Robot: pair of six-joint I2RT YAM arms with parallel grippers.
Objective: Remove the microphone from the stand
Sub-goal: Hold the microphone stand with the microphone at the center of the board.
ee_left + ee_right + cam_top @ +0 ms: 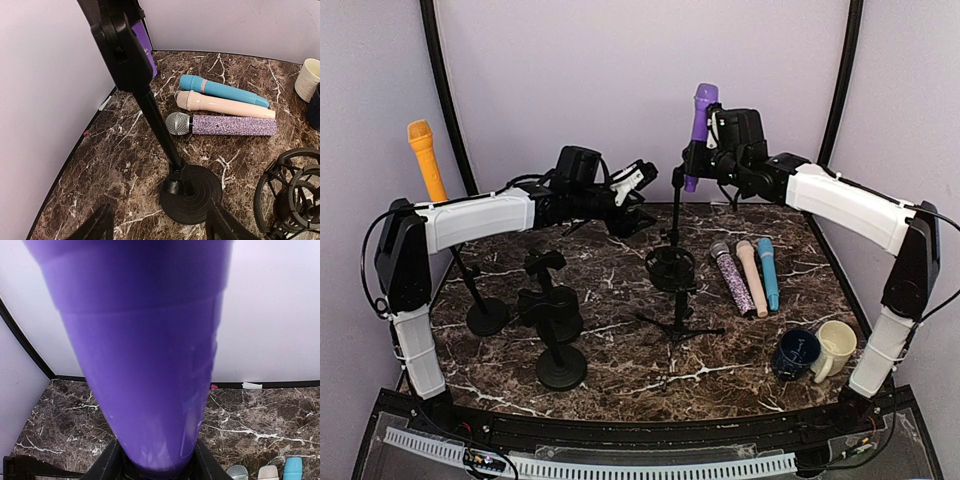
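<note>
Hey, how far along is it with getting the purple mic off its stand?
Partway: the right gripper is shut on the purple microphone; the left gripper hangs open near the stand. In hand: the microphone's lower end sits at the clip, so it seems not yet free. Left: lift it clear and set it down.
</note>
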